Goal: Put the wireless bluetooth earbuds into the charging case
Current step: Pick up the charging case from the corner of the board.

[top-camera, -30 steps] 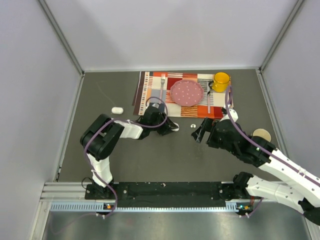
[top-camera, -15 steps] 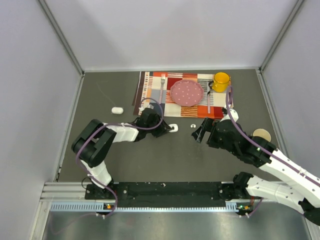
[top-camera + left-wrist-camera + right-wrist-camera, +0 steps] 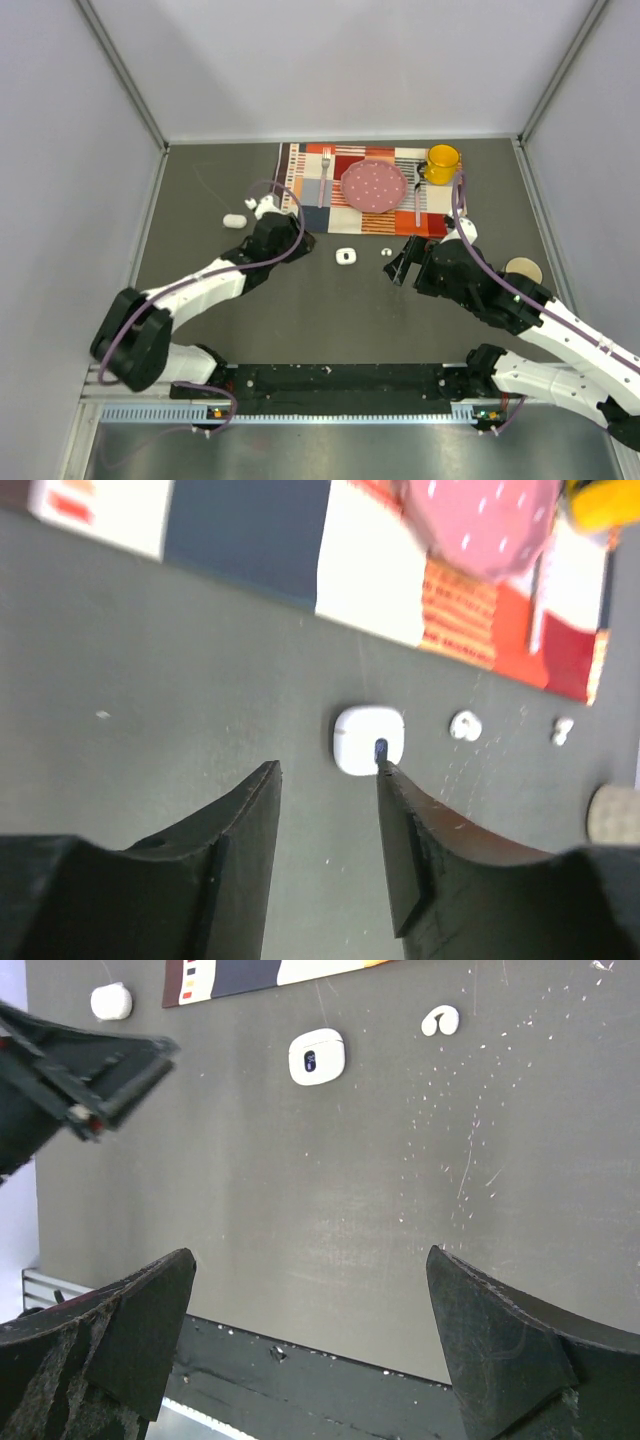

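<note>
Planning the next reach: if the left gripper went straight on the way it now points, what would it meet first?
Probably the white charging case. It lies on the table just ahead of the left gripper, slightly off centre toward one finger; how near it is stays unclear.

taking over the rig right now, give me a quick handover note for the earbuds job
End effectors: the left end effector has its jaws a little apart and holds nothing; the right end effector is wide open and empty.
Things: the white case lies on the table. One earbud lies loose to its right, not touching it. A second white case sits further left.
Done: cannot tell if any bud is seated.
Left: pick up the loose earbud and seat it.
</note>
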